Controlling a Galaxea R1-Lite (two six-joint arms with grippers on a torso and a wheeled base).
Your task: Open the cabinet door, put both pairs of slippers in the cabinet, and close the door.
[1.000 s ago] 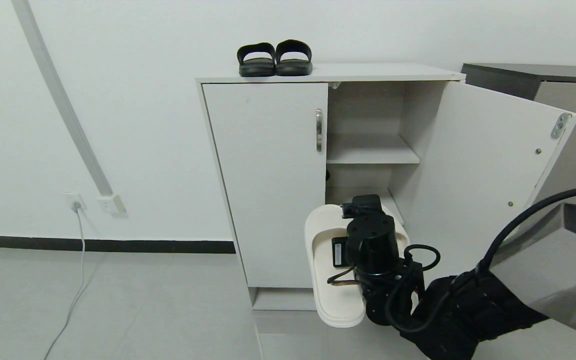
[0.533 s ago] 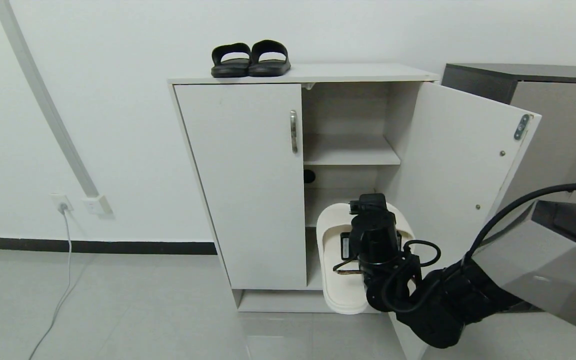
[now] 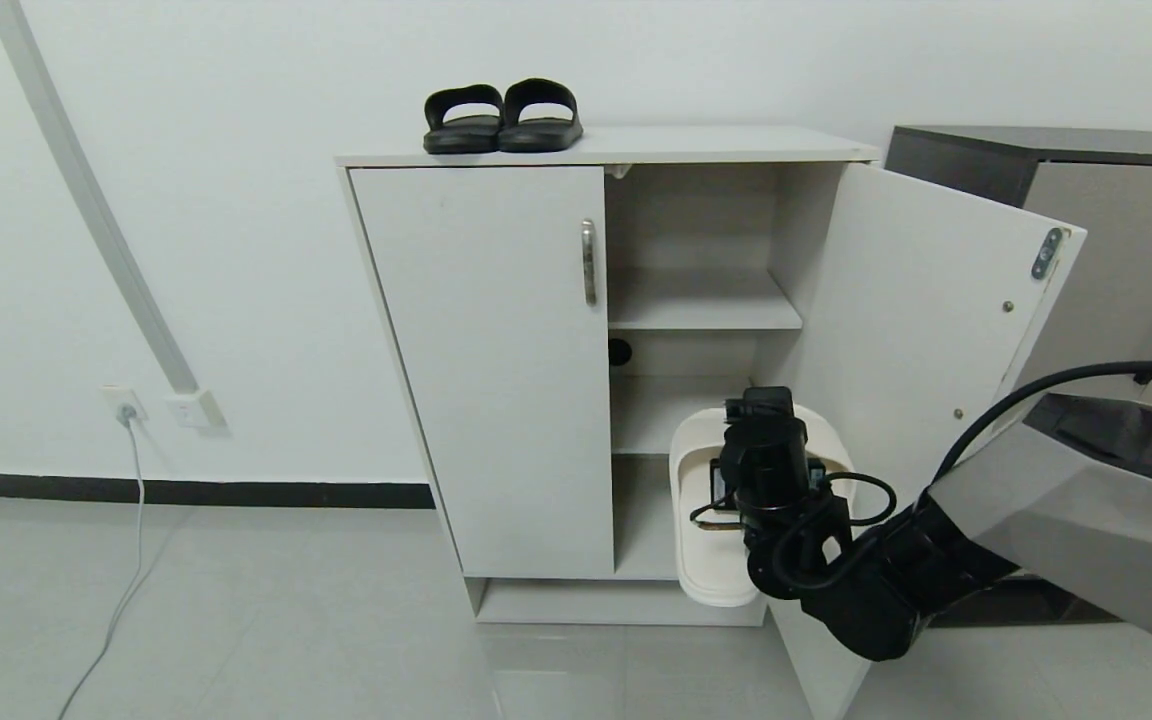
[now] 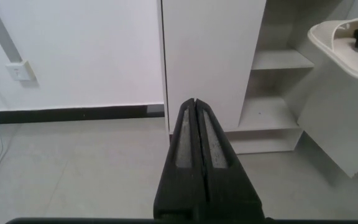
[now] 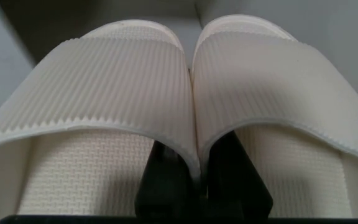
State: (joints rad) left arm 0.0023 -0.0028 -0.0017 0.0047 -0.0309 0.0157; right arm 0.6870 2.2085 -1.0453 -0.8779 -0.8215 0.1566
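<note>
My right pincer [image 5: 197, 171] is clamped on a pair of cream ribbed rubber slippers [image 5: 129, 87], its black fingers [image 5: 163, 177] pinching the two inner strap edges together where the slippers meet. The fingertips themselves go under the straps, so I cannot see how deep the bite is. In the head view the wrist covers the grip, and the arm hides most of the slipper on the right. The pair is held roughly level, toes forward, in front of the open right half of the white two-door wooden cabinet [image 3: 716, 146]. In the head view the toes show against the lower shelf [image 3: 651, 425] and the heels near the base. I cannot tell whether the toes have crossed the cabinet's front line. The right cabinet door [image 3: 916, 300] stands swung wide open, its bottom corner showing below my arm. The left door [image 3: 486, 370] is shut, with a slim metal handle [image 3: 588, 262] at its inner edge. The upper shelf [image 3: 701, 312] lies bare above. A pair of black rubber slippers [image 3: 503, 118] sits side by side on the cabinet top, above the shut door. My left pincer [image 4: 194, 104] has its fingers pressed together on nothing, hanging low and well apart from the cabinet, pointed at the shut door.
</note>
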